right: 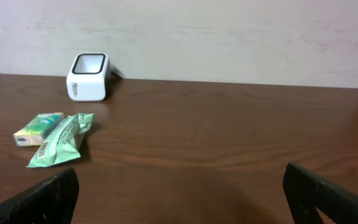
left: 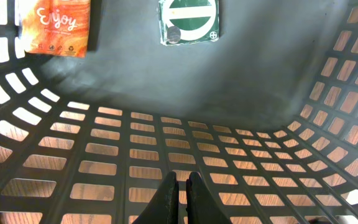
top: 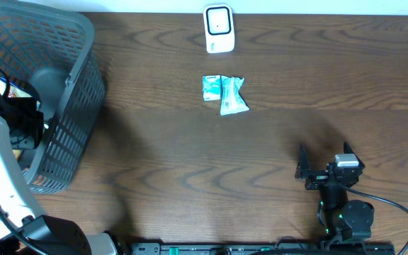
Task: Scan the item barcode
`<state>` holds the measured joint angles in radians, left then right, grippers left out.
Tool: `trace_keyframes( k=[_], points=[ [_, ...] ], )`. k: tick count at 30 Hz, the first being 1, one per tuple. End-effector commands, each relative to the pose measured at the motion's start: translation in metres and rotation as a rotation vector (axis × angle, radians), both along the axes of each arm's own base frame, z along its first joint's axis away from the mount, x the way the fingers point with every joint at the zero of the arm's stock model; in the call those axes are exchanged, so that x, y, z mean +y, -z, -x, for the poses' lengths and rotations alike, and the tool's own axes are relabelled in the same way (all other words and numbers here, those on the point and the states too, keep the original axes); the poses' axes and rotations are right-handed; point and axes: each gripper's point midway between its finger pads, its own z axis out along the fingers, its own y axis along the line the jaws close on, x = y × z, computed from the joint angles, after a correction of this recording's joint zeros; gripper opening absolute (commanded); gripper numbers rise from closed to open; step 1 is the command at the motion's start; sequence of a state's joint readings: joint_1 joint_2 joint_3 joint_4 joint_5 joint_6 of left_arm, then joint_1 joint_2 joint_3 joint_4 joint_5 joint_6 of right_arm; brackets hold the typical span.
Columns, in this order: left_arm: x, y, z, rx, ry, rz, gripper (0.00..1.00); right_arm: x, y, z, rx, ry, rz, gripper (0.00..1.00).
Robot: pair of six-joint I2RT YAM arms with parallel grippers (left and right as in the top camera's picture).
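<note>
1. Left gripper (left: 181, 186), jaws together, sits high above the basket (left: 166, 143) floor: lattice walls all round, orange pack (left: 55, 28) and green pack (left: 188, 22) ahead on the floor.
2. Right gripper (right: 182, 199), jaws spread wide: bare table (right: 229, 143) runs unblocked to the packets (right: 55, 137).
3. Scanner (right: 89, 78) stands behind them, apart.

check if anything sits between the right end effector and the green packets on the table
Nothing visible does. Only bare table lies between the open right end effector and the green packets, and nothing sits between the packets and the white scanner behind them.
</note>
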<state>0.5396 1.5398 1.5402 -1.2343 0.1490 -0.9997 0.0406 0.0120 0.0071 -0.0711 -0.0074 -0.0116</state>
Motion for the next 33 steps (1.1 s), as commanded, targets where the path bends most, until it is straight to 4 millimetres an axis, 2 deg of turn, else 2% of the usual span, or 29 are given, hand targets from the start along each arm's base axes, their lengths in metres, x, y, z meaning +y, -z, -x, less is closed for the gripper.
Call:
trace_keyframes(
  k=[1,6,11,14,25,27,33],
  points=[
    [-0.001,-0.005,0.002,0.001,-0.026,-0.004,0.07,0.001,0.001,0.0,0.001,-0.004,-0.007,0.99],
    [-0.006,-0.018,0.003,-0.028,0.0,-0.048,0.07,0.001,0.001,0.0,0.001,-0.004,-0.007,0.99],
    [0.006,-0.037,0.018,-0.031,-0.033,-0.181,0.07,0.001,0.001,0.0,0.001,-0.004,-0.007,0.99],
    [0.005,-0.042,0.021,-0.042,-0.038,-0.191,0.07,0.001,0.001,0.0,0.001,-0.004,-0.007,0.99],
    [-0.013,-0.022,0.04,0.078,-0.008,-0.125,0.07,0.001,0.001,0.0,0.001,-0.004,-0.007,0.99],
    [-0.016,-0.022,0.039,0.073,0.0,-0.114,0.07,0.001,0.001,0.0,0.001,-0.004,-0.007,0.99],
    [-0.044,-0.022,0.029,0.041,0.074,-0.034,0.07,0.001,0.001,0.0,0.001,-0.004,-0.007,0.99]
  ],
)
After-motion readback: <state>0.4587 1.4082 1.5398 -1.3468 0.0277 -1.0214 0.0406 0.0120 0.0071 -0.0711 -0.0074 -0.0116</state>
